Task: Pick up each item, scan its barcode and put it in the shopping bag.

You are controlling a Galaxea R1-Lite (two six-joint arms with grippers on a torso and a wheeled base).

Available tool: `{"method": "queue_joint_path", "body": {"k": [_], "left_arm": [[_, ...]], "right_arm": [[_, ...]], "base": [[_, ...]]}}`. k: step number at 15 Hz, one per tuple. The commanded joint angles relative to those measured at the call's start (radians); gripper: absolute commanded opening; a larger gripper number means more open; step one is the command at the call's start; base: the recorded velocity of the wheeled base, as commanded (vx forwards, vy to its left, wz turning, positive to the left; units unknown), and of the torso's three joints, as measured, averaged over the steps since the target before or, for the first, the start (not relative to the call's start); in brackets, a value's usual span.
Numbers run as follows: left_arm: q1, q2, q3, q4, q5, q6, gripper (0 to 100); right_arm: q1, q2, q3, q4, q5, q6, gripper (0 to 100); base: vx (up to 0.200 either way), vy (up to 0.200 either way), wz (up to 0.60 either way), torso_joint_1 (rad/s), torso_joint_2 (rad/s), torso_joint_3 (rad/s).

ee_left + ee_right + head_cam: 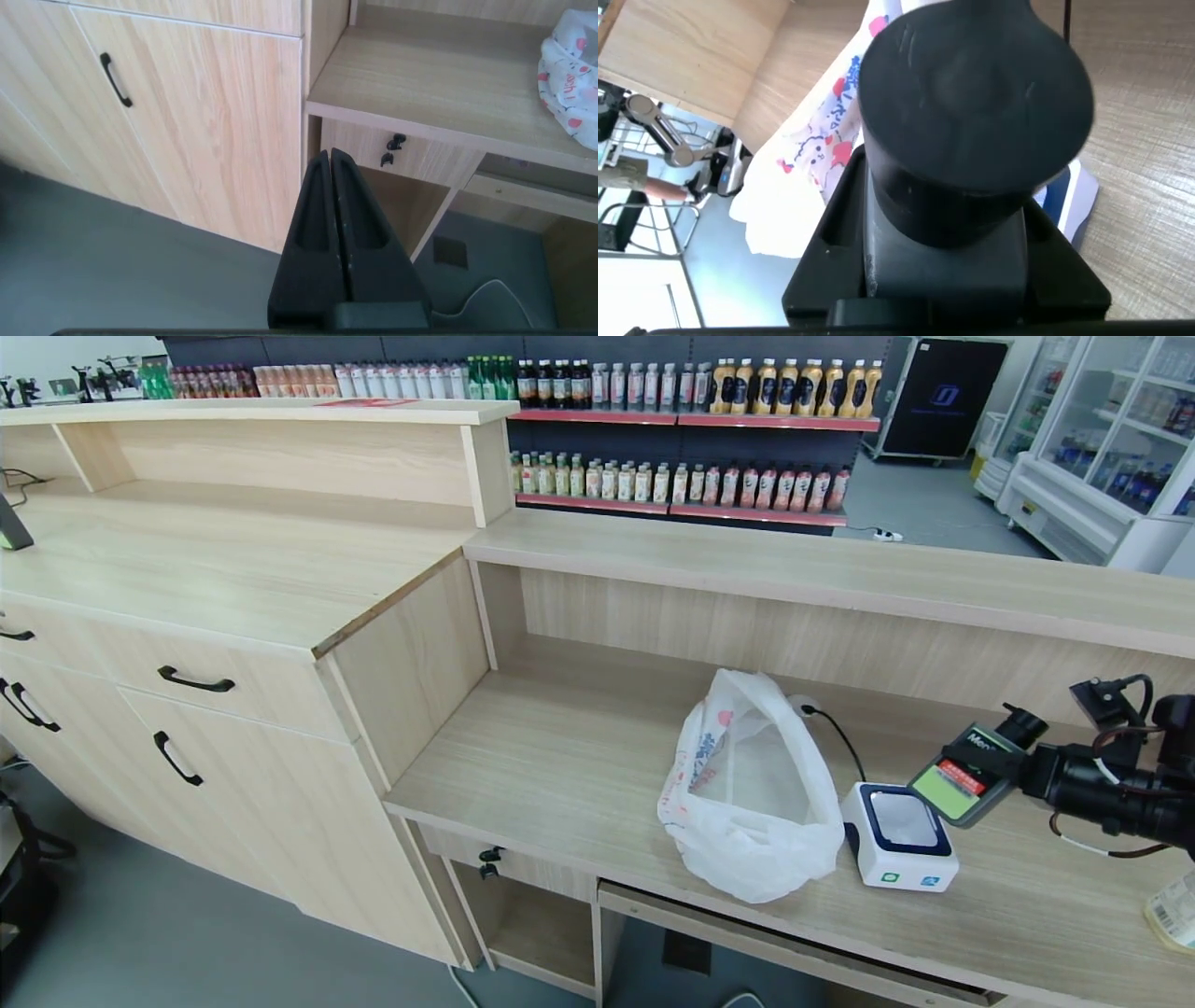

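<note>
My right gripper [1018,753] is shut on a dark container [966,775] with a green and red label, holding it tilted just above and to the right of the white barcode scanner [901,835]. In the right wrist view the container's round black end [971,93] sits ahead of the gripper [943,233], above the scanner [1074,201]. The white shopping bag [747,784] stands open on the counter, touching the scanner's left side. My left gripper [332,215] is shut on nothing and is held nearly level in front of the counter, over the grey floor.
A labelled bottle [1174,910] lies at the counter's right edge. The scanner's black cable [840,733] runs to the back wall. A taller cabinet [233,607] with black handles stands to the left. Bare countertop [560,756] lies left of the bag.
</note>
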Motion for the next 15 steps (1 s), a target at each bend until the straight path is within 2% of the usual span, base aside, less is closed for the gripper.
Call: {"method": "queue_joint_path", "body": {"k": [1, 15], "left_arm": [[0.000, 0.000, 0.000, 0.000, 0.001, 0.000, 0], [0.000, 0.000, 0.000, 0.000, 0.001, 0.000, 0]], "right_arm": [[0.006, 0.013, -0.004, -0.002, 0.000, 0.000, 0], [0.078, 0.035, -0.035, 0.000, -0.010, -0.003, 0]], "base": [[0.000, 0.000, 0.00, 0.000, 0.00, 0.000], [0.000, 0.000, 0.00, 0.000, 0.00, 0.000]]}}
